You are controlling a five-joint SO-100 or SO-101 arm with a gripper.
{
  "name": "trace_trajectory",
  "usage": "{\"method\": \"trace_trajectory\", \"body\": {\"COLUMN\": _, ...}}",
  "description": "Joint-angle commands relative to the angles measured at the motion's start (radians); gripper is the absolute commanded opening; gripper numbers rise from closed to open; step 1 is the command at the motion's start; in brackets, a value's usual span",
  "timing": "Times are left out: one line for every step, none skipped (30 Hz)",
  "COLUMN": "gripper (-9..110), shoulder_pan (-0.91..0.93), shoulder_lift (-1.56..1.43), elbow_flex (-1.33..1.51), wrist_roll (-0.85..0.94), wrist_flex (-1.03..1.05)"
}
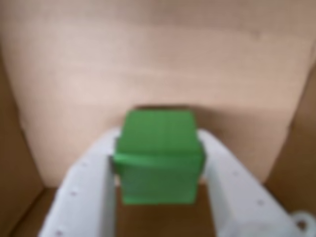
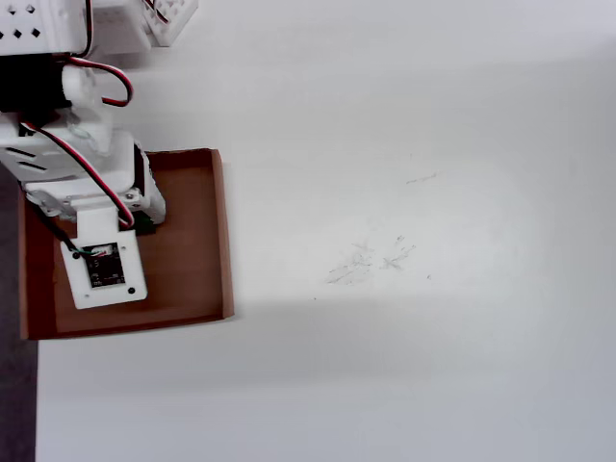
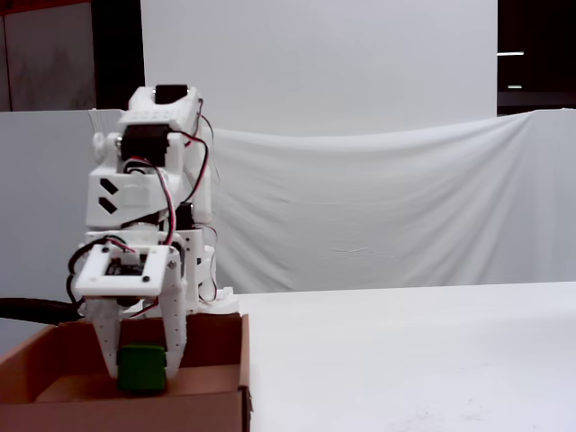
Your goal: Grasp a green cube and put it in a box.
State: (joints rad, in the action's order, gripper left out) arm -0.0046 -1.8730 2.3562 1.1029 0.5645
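The claw (image 1: pixel 159 163) is clamped on the green cube (image 1: pixel 159 157), one white finger (image 1: pixel 86 190) on each side, and the fixed view shows the cube (image 3: pixel 142 368) held upright with level faces down inside the box (image 3: pixel 211 400), no longer axis to speak of. In the overhead view the arm (image 2: pixel 91 192) covers the cube, reaching over the box (image 2: pixel 192 241) at the left edge of the white counter (image 2: pixel 414 289). Cardboard walls surround the claw in the wrist view; whether the cube touches the floor is unclear.
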Motion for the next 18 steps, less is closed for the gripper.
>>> {"method": "trace_trajectory", "body": {"gripper": 20, "shoulder_pan": 0.008, "shoulder_lift": -0.005, "elbow_flex": -0.008, "wrist_roll": 0.032, "wrist_flex": -0.012}}
{"method": "trace_trajectory", "body": {"gripper": 21, "shoulder_pan": 0.008, "shoulder_lift": -0.005, "elbow_flex": -0.009, "wrist_roll": 0.032, "wrist_flex": -0.008}}
{"method": "trace_trajectory", "body": {"gripper": 22, "shoulder_pan": 0.009, "shoulder_lift": -0.005, "elbow_flex": -0.012, "wrist_roll": 0.032, "wrist_flex": -0.002}}
{"method": "trace_trajectory", "body": {"gripper": 23, "shoulder_pan": 0.011, "shoulder_lift": -0.005, "elbow_flex": -0.017, "wrist_roll": 0.032, "wrist_flex": 0.006}}
{"method": "trace_trajectory", "body": {"gripper": 24, "shoulder_pan": 0.012, "shoulder_lift": -0.005, "elbow_flex": -0.020, "wrist_roll": 0.032, "wrist_flex": 0.014}}
{"method": "trace_trajectory", "body": {"gripper": 24, "shoulder_pan": 0.012, "shoulder_lift": -0.005, "elbow_flex": -0.029, "wrist_roll": 0.032, "wrist_flex": 0.028}}
{"method": "trace_trajectory", "body": {"gripper": 24, "shoulder_pan": 0.015, "shoulder_lift": -0.005, "elbow_flex": -0.043, "wrist_roll": 0.032, "wrist_flex": 0.049}}
{"method": "trace_trajectory", "body": {"gripper": 24, "shoulder_pan": 0.017, "shoulder_lift": -0.006, "elbow_flex": -0.064, "wrist_roll": 0.032, "wrist_flex": 0.077}}
{"method": "trace_trajectory", "body": {"gripper": 25, "shoulder_pan": 0.017, "shoulder_lift": -0.011, "elbow_flex": -0.091, "wrist_roll": 0.025, "wrist_flex": 0.107}}
{"method": "trace_trajectory", "body": {"gripper": 25, "shoulder_pan": 0.017, "shoulder_lift": -0.015, "elbow_flex": -0.121, "wrist_roll": 0.023, "wrist_flex": 0.141}}
{"method": "trace_trajectory", "body": {"gripper": 25, "shoulder_pan": 0.017, "shoulder_lift": -0.020, "elbow_flex": -0.158, "wrist_roll": 0.023, "wrist_flex": 0.179}}
{"method": "trace_trajectory", "body": {"gripper": 25, "shoulder_pan": 0.017, "shoulder_lift": -0.026, "elbow_flex": -0.196, "wrist_roll": 0.021, "wrist_flex": 0.216}}
{"method": "trace_trajectory", "body": {"gripper": 26, "shoulder_pan": 0.017, "shoulder_lift": -0.035, "elbow_flex": -0.230, "wrist_roll": 0.020, "wrist_flex": 0.250}}
{"method": "trace_trajectory", "body": {"gripper": 26, "shoulder_pan": 0.017, "shoulder_lift": -0.046, "elbow_flex": -0.267, "wrist_roll": 0.018, "wrist_flex": 0.282}}
{"method": "trace_trajectory", "body": {"gripper": 26, "shoulder_pan": 0.017, "shoulder_lift": -0.058, "elbow_flex": -0.305, "wrist_roll": 0.017, "wrist_flex": 0.316}}
{"method": "trace_trajectory", "body": {"gripper": 26, "shoulder_pan": 0.015, "shoulder_lift": -0.069, "elbow_flex": -0.334, "wrist_roll": 0.015, "wrist_flex": 0.337}}
{"method": "trace_trajectory", "body": {"gripper": 26, "shoulder_pan": 0.012, "shoulder_lift": -0.078, "elbow_flex": -0.360, "wrist_roll": 0.012, "wrist_flex": 0.356}}
{"method": "trace_trajectory", "body": {"gripper": 26, "shoulder_pan": 0.009, "shoulder_lift": -0.087, "elbow_flex": -0.388, "wrist_roll": 0.002, "wrist_flex": 0.373}}
